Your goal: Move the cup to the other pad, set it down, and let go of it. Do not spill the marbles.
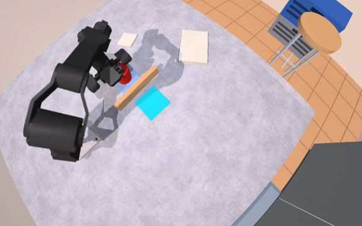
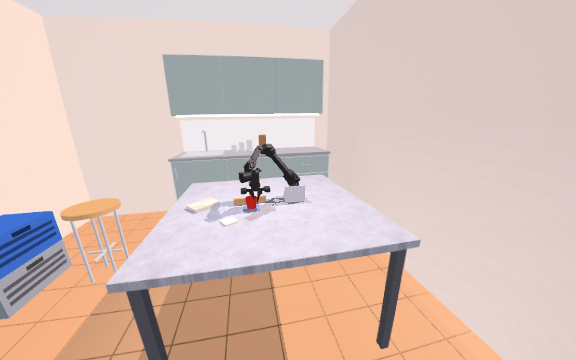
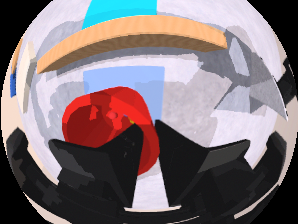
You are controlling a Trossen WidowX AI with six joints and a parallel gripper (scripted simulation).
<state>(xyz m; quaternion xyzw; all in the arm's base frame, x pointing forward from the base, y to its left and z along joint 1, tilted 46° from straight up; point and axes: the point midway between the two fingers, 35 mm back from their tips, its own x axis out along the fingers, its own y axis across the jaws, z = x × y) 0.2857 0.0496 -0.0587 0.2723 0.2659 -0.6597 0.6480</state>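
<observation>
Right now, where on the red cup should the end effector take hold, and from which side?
Grip the red cup by its rim wall, coming straight down from above. It stands upright and open-topped on the pale blue pad, so a top-down pinch keeps it level. The end effector already has one finger inside the rim, closing on the wall.

A home kitchen: wall cabinets (image 2: 243,85), a counter with sink (image 2: 203,152), tiled floor (image 2: 248,320) and 1 wooden stool (image 2: 90,209).
</observation>
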